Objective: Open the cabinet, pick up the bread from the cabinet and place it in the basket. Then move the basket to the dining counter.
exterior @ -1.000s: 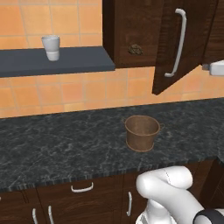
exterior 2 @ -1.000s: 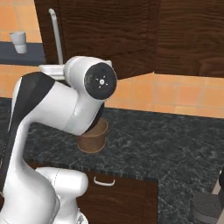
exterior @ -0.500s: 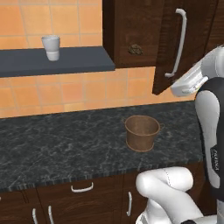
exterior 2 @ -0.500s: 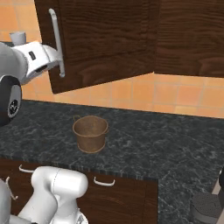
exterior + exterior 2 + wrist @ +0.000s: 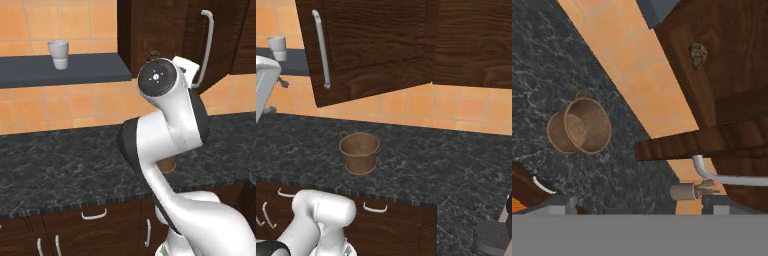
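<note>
Dark wood cabinet [image 5: 371,45] door open beside our released pincer | bread [image 5: 698,54] unpicked | basket [image 5: 359,152] empty on worktop [image 5: 421,160]

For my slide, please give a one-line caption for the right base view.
Empty woven basket on black granite counter, below the open cabinet door with silver handle.

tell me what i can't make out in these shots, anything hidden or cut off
- Basket, left base view: mostly hidden behind the arm.
- Bread, hand view: a small brownish lump inside the cabinet, too small to identify.
- Cabinet door, right base view: top cut off by the frame; it blocks the cabinet's inside.
</note>
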